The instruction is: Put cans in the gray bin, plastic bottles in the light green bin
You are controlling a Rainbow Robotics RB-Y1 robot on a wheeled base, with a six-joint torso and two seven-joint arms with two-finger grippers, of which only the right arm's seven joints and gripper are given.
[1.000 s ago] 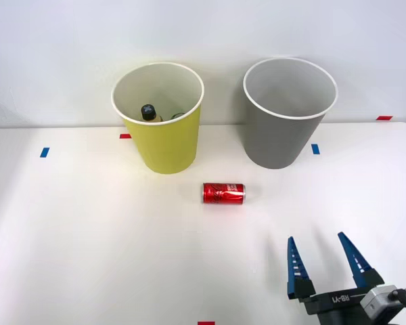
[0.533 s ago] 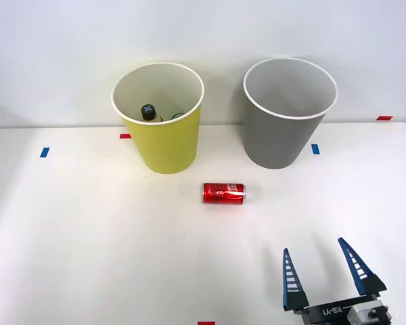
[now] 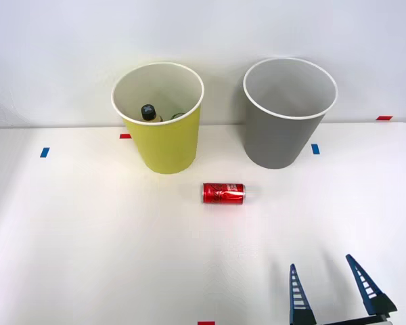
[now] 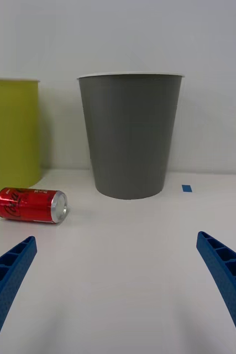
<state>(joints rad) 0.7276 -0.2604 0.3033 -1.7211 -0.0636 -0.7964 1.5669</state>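
Two bins stand upright at the far side of the white table point(image 3: 68, 223), and the red can point(image 3: 223, 193) serves as the landmark between them and the robot. That can lies on its side on bare tabletop, its long axis running across the front view, with one silver end turned toward the robot's right. Beyond it and to the robot's left stands the light green bin point(image 3: 161, 128), its base near the can but not touching. Inside that bin a dark bottle cap point(image 3: 147, 111) shows against the white wall, with a second bottle barely visible beside it. Beyond the can and to the robot's right stands the gray bin point(image 3: 284, 122), its white rim clear of the green bin's rim, with a gap of open table between the two.

On the near side of the can, off to the robot's right and well apart from it, the right gripper point(image 3: 331, 291) sits at the front view's bottom edge. Its blue ribbed fingers point(image 4: 7, 271) are spread wide and grasp nothing. Bare table lies on every side of the can. Small blue and red tape marks sit farther out, one blue tape mark point(image 3: 315, 149) just beside the gray bin's base. The table's right edge curves away beyond the gray bin.
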